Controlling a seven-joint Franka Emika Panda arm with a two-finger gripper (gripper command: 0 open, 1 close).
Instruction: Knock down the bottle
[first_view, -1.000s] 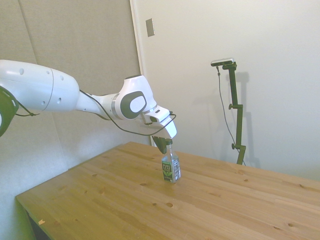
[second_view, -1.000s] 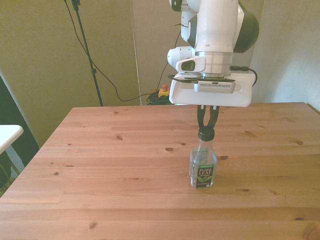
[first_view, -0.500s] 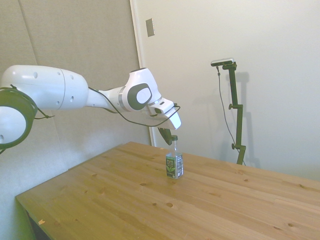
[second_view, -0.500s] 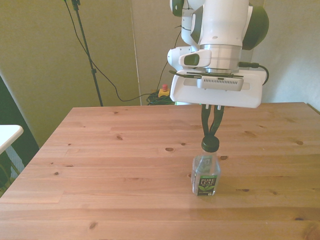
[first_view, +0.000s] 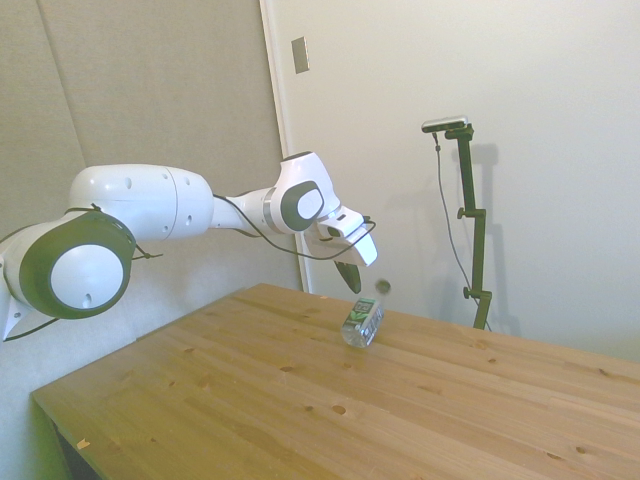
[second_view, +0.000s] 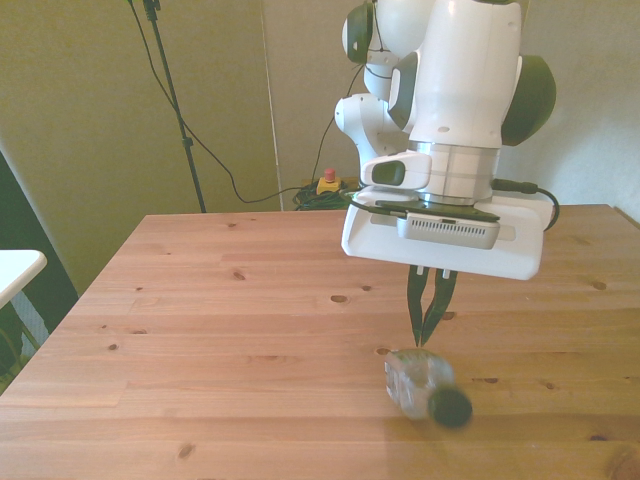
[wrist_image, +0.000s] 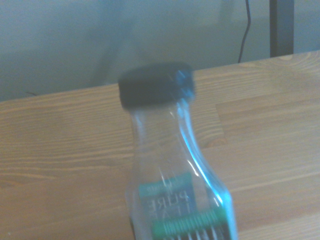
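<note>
The bottle (first_view: 362, 322) is a small clear plastic one with a dark cap (first_view: 383, 287) and a green-black label. It is blurred and tilted far over, its cap pointing away from the arm, its base near the table. In the front view the bottle (second_view: 412, 381) leans toward the camera with the cap (second_view: 451, 406) low. My gripper (second_view: 424, 340) hangs just behind and above it, fingers pressed together and holding nothing. From the side, my gripper (first_view: 352, 278) is clear of the cap. The wrist view shows the bottle (wrist_image: 175, 190) close up and blurred.
The wooden table (first_view: 250, 400) stretches wide around the bottle. Its front edge (second_view: 300, 470) lies a short way beyond the cap. A wall (first_view: 550, 200) stands behind the table in the side view.
The gripper has swept forward against the bottle's neck. The bottle has gone from upright to tipping over, its cap swinging away from the arm.
</note>
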